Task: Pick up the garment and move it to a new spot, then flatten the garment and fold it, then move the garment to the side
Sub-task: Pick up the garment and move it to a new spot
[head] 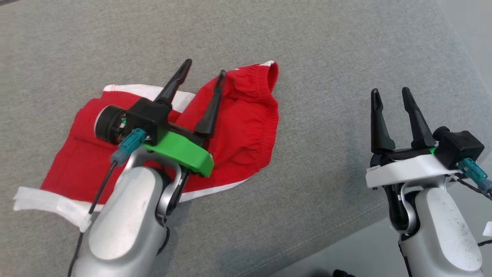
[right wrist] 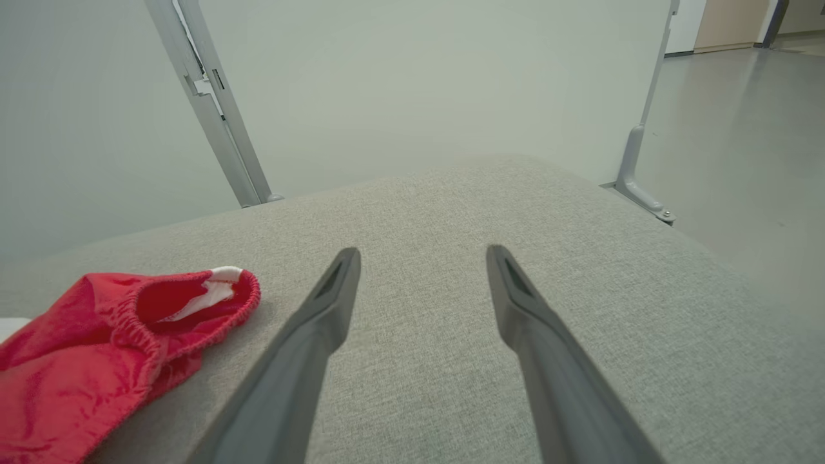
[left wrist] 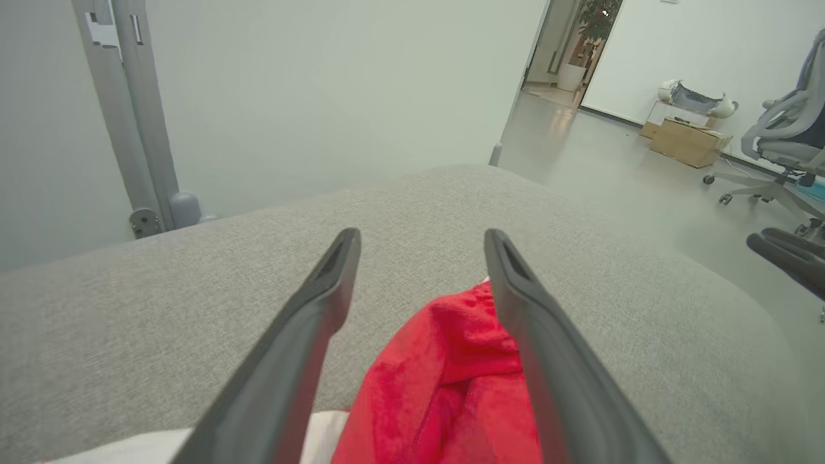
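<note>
Head view: we see the crumpled red fabric garment with white trim [head: 246, 127] lying at nine o'clock on the grey woven cushion [head: 326, 50]. Our left gripper [head: 205, 67] hovers over it, fingers spread, gripping nothing. Our right gripper [head: 390, 91], at four o'clock, is equally spread and empty.

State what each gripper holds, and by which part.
Nothing is held: the left gripper stands open over the red garment, the right gripper open apart from it.
</note>
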Motion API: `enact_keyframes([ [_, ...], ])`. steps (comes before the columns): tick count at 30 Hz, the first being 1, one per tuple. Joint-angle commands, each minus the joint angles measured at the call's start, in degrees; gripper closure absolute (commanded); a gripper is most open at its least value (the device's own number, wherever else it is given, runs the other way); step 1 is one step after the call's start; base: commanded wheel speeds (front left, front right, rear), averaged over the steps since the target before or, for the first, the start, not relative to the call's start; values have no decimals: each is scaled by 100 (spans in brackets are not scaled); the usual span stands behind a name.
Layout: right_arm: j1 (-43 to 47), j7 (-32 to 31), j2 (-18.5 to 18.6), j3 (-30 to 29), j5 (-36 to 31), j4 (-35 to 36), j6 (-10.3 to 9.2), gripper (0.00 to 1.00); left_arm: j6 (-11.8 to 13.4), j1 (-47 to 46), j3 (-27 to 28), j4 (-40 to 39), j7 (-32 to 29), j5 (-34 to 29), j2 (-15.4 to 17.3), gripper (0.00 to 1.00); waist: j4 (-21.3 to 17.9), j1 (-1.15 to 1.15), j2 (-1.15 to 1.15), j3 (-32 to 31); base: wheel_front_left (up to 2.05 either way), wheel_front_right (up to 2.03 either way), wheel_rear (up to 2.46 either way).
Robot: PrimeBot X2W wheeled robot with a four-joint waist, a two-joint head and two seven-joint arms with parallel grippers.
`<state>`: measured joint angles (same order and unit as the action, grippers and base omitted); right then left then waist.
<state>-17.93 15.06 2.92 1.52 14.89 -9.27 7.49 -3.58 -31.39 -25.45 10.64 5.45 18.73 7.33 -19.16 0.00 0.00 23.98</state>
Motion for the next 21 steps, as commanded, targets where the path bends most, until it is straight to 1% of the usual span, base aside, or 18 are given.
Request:
enact_keyframes([
  [1, 18, 20, 5, -26, -53, -15, 0, 0, 68, 127, 91, -7, 94, 98, 50, 0, 412, 0, 0, -351, 0, 0, 0],
  [6, 103, 21, 9, -84, -206, -56, -1, 0, 355, 439, 591, -43, 396, 329, 204, 0, 788, 0, 0, -592, 0, 0, 0],
  [14, 215, -16, 7, -123, -426, -103, 0, 0, 715, 1046, 1393, -165, 668, 627, 636, 0, 1324, 0, 0, -865, 0, 0, 0],
  [17, 259, -76, 11, -121, -512, -100, -1, 0, 812, 1309, 1638, -242, 744, 699, 794, 0, 1461, 0, 0, -963, 0, 0, 0],
  [21, 336, -145, 9, -131, -592, -58, 0, 0, 883, 1645, 1872, -386, 794, 784, 920, 0, 1597, 0, 0, -1103, 0, 0, 0],
])
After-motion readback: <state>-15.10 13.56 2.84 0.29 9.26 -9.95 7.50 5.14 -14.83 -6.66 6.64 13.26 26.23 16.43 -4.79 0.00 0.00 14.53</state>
